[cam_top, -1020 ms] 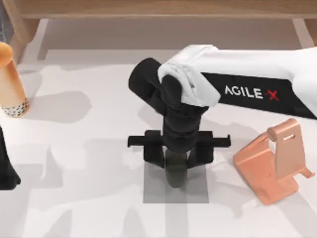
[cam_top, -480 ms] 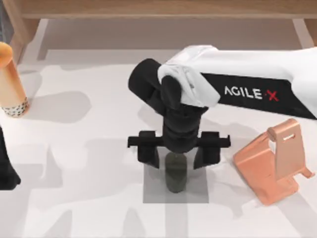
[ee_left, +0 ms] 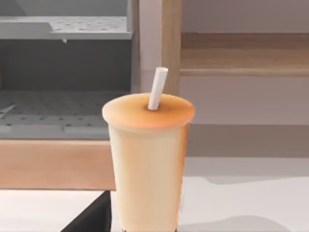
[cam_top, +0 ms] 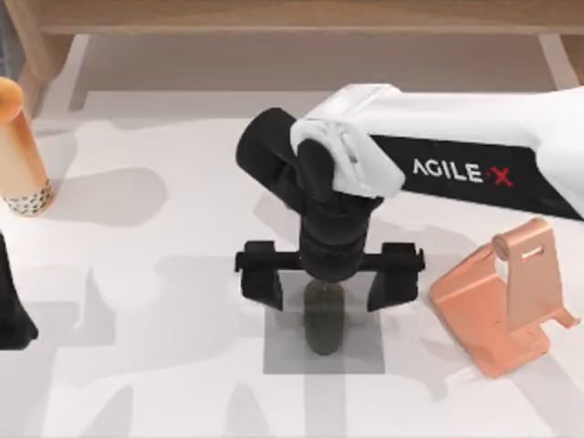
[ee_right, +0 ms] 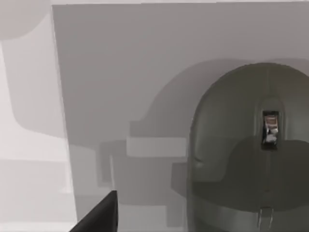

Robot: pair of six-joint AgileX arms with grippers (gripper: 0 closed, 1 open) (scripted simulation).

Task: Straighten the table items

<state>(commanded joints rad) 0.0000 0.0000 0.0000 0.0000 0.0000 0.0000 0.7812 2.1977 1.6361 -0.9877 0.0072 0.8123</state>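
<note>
A small dark-grey oval mouse [cam_top: 324,324] lies on the flat grey square pad [cam_top: 285,354] at the table's middle. My right gripper [cam_top: 327,285] hangs directly over the mouse's far end, open, with its fingers [cam_top: 262,283] spread wide on either side and not touching it. The right wrist view looks down on the mouse [ee_right: 246,154] resting on the pad [ee_right: 120,72]. A tall tan-orange cup [cam_top: 18,151] with a speckled base stands upright at the far left. The left wrist view faces this cup [ee_left: 147,159] and its white straw. My left arm [cam_top: 11,310] is parked at the left edge.
A salmon-orange angled stand [cam_top: 506,297] sits to the right of the pad, close to my right gripper's outer finger. A wooden shelf edge [cam_top: 292,18] runs along the back of the table. Open white tabletop lies between the cup and the pad.
My right gripper's fingers have spread apart step by step, moving off the mouse's sides. The mouse stays put on the pad. The left arm has not moved.
</note>
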